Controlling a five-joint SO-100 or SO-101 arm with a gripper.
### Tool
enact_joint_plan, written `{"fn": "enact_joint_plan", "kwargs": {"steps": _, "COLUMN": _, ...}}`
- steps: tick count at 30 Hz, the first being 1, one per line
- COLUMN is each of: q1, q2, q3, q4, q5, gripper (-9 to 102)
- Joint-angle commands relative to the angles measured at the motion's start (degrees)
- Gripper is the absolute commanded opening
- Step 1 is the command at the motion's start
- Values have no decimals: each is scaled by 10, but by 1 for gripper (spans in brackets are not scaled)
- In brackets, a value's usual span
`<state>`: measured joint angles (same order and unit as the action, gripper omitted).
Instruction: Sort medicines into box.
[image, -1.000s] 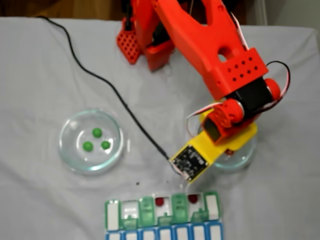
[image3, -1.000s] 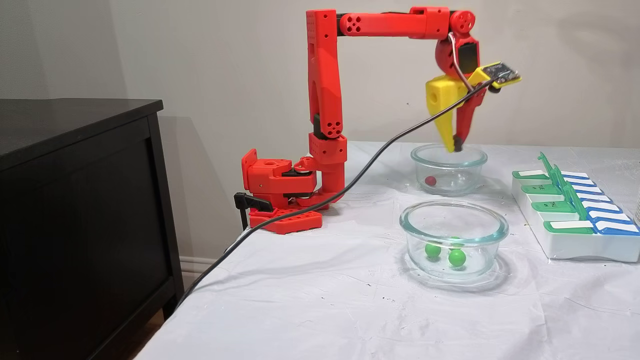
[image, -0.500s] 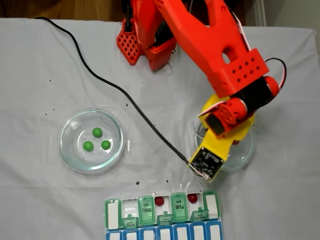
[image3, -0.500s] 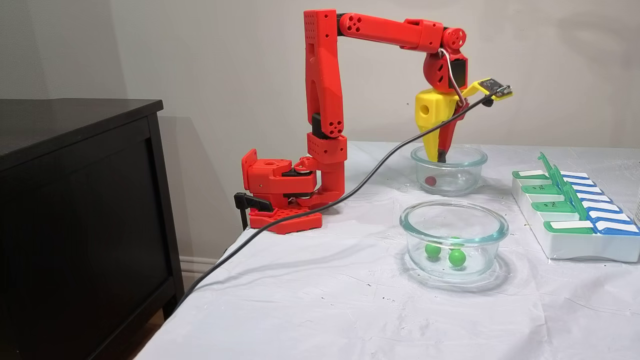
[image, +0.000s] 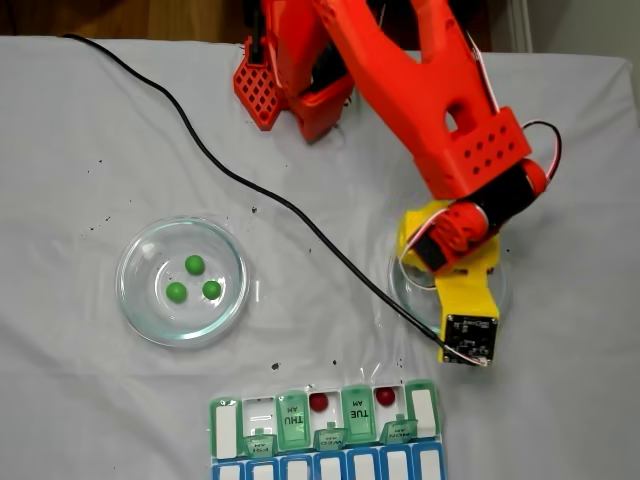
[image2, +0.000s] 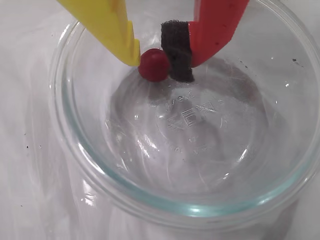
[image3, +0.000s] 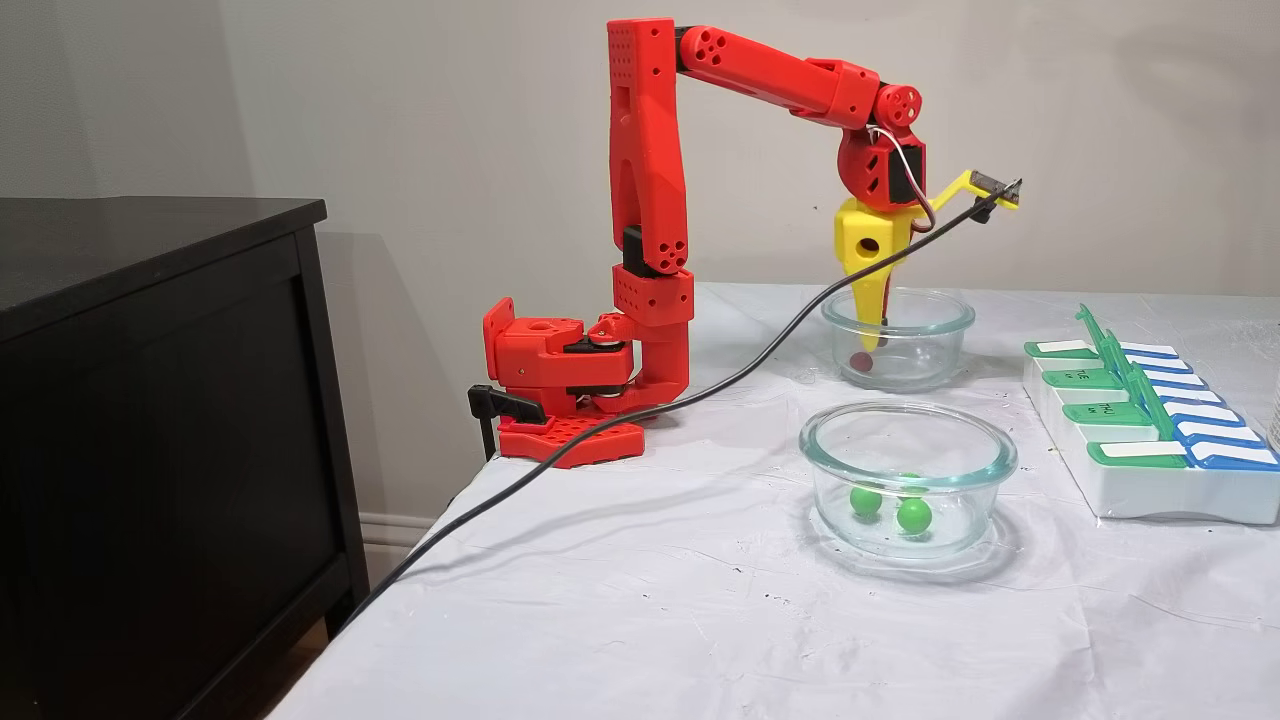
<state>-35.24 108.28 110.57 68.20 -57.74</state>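
A glossy dark red ball (image2: 153, 65) is seen low inside a clear glass dish (image2: 75, 150), set between the yellow finger (image2: 107, 25) and the black-padded red finger of the gripper (image2: 159, 62); the jaws stand narrow, touching the ball on both sides. Well to one side of the jaws, a second glass dish (image: 135, 305) holds three bright green balls (image: 195, 279). Ahead of the jaws lies the pill box (image: 226, 430), where two red balls (image: 352, 400) are noted in opened compartments among raised translucent green lids.

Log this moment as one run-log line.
tool: closing around red ball | in glass dish | organiser: two red placed
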Motion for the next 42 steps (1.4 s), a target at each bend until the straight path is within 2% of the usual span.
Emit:
{"fn": "enact_joint_plan", "kwargs": {"steps": 1, "q1": -4, "q2": -11, "q3": -65, "q4": 44, "q5": -28, "gripper": 16}}
{"fn": "enact_joint_plan", "kwargs": {"steps": 12, "q1": 4, "q2": -100, "q3": -99, "q4": 98, "q5": -89, "gripper": 20}}
{"fn": "enact_joint_plan", "kwargs": {"steps": 17, "q1": 3, "q2": -90, "q3": -91, "q4": 84, "q5": -84, "gripper": 12}}
{"fn": "enact_joint_plan", "kwargs": {"steps": 21, "q1": 4, "q2": -72, "q3": -70, "q4": 55, "q5": -76, "gripper": 12}}
{"fn": "enact_joint_plan", "kwargs": {"steps": 30, "q1": -11, "q2": -64, "q3": -69, "q4": 77, "q5": -48, "gripper": 4}}
{"fn": "enact_joint_plan", "kwargs": {"steps": 35, "q1": -26, "q2": -31, "q3": -74, "q4": 76, "q5": 16, "gripper": 0}}
{"fn": "enact_joint_plan", "kwargs": {"steps": 42, "q1": -36, "q2": 70, "q3": -80, "q4": 36, "q5": 188, "gripper": 0}}
